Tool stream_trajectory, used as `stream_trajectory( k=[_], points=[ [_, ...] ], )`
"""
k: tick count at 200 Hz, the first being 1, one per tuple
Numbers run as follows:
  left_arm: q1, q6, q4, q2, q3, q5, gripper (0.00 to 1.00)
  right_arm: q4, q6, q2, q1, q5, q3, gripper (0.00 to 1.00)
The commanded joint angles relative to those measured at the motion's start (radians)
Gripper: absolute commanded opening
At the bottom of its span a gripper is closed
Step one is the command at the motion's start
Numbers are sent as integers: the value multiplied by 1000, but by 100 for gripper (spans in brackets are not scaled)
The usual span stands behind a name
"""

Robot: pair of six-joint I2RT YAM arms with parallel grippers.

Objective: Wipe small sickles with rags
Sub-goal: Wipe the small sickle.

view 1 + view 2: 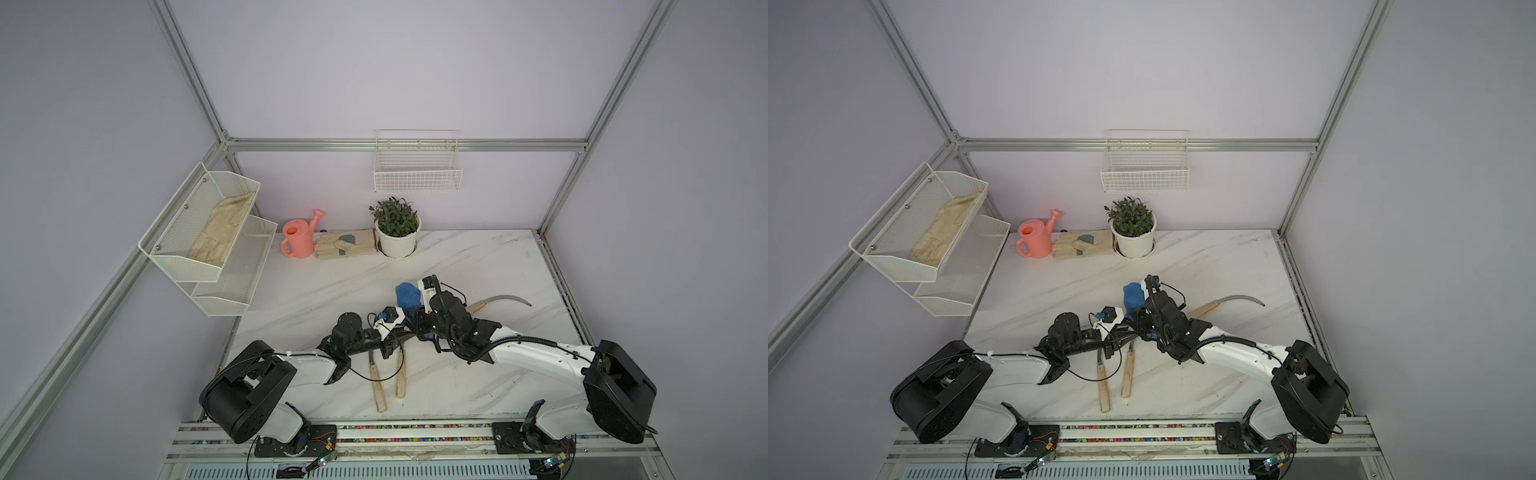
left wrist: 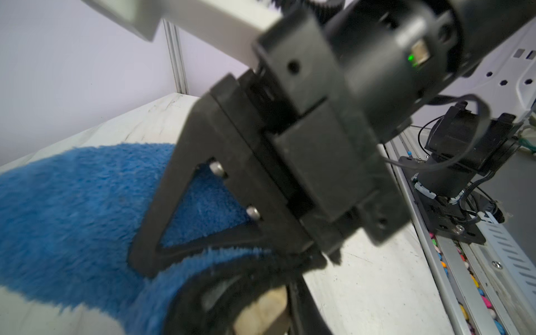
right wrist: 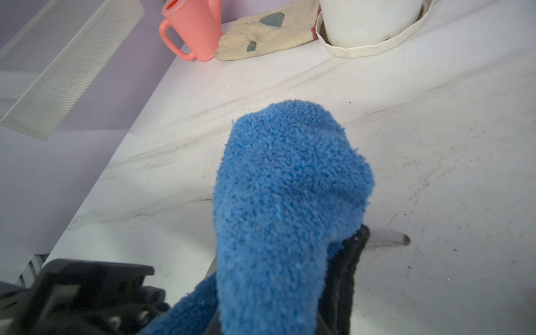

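Note:
My right gripper is shut on the blue fluffy rag, which fills the right wrist view and hides the jaws. A grey blade tip pokes out beside the rag. My left gripper meets it from the left, shut on a sickle's pale wooden handle; the rag wraps the rest of that sickle. Two more sickles lie handles toward the front, blades hidden under the left arm. Another sickle lies to the right, behind the right arm.
Along the back wall stand a pink watering can, a beige work glove and a potted plant. A wire basket hangs above them. White mesh shelves on the left wall hold another glove.

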Motion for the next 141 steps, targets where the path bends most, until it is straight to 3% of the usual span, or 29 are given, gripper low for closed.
stream_trajectory(
  k=[1,79,116,141],
  points=[
    [-4,54,3,-9,72,24,0,27,14,-24,23,-49,0,0],
    [-46,132,-197,-47,79,-83,0,32,82,-53,9,115,-162,0],
    [-62,148,-216,-88,72,-131,0,46,111,-81,-96,70,-257,0],
    [-70,157,-217,-93,70,-163,0,36,116,-109,-110,74,-270,0]
  ],
)
